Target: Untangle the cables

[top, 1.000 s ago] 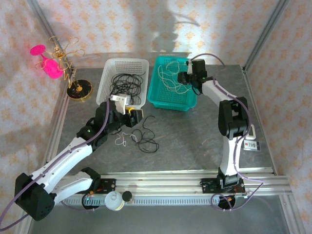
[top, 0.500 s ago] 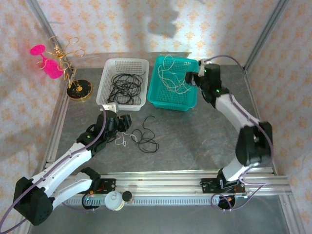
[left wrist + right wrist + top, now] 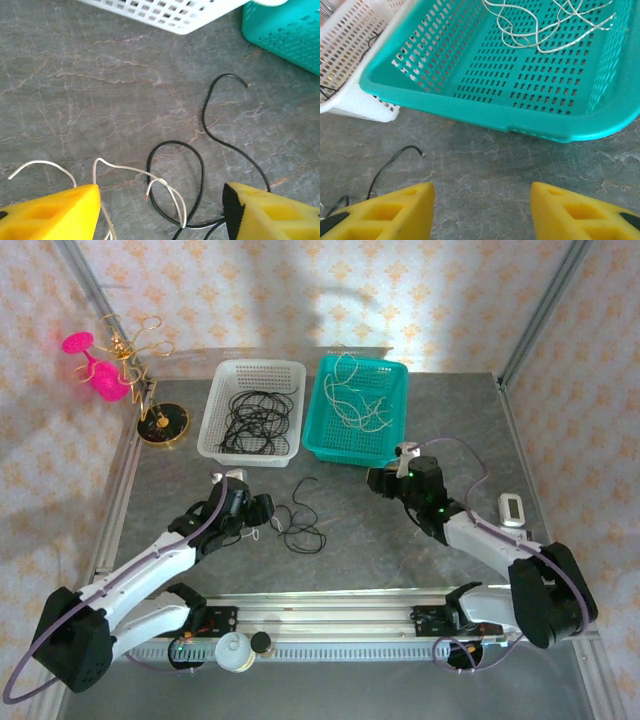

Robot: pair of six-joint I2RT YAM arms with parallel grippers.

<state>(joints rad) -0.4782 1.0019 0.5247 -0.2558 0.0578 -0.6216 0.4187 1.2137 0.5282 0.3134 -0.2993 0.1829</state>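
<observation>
Left gripper (image 3: 160, 216) is hanging low over the table (image 3: 400, 550), near the left-centre. Jaws are standing released and wide apart, clasping nothing. In the left wrist view its yellow fingers (image 3: 50, 210) are straddling the loose tangle.

Black cable (image 3: 203, 117) is lying flat on the table. One end is curling up toward the baskets and a loop is running back between the jaws. Whitish cable (image 3: 125, 168) is lying beside it on the left. It is crossing the black loop close to the fingertips. Whether either finger is touching a cable cannot be told.

Right gripper (image 3: 480, 210) is hovering over bare table just in front of the teal basket (image 3: 470, 112). Jaws are parted and holding nothing. It is standing well apart from the tangle.

The teal basket is holding whitish cords (image 3: 545, 35). White basket (image 3: 215, 410) is sitting against its left side, carrying black cords (image 3: 255, 420).

Gold stand with pink ornaments (image 3: 120, 365) is standing at the far left corner. Small white device (image 3: 511, 508) is lying near the right edge.
</observation>
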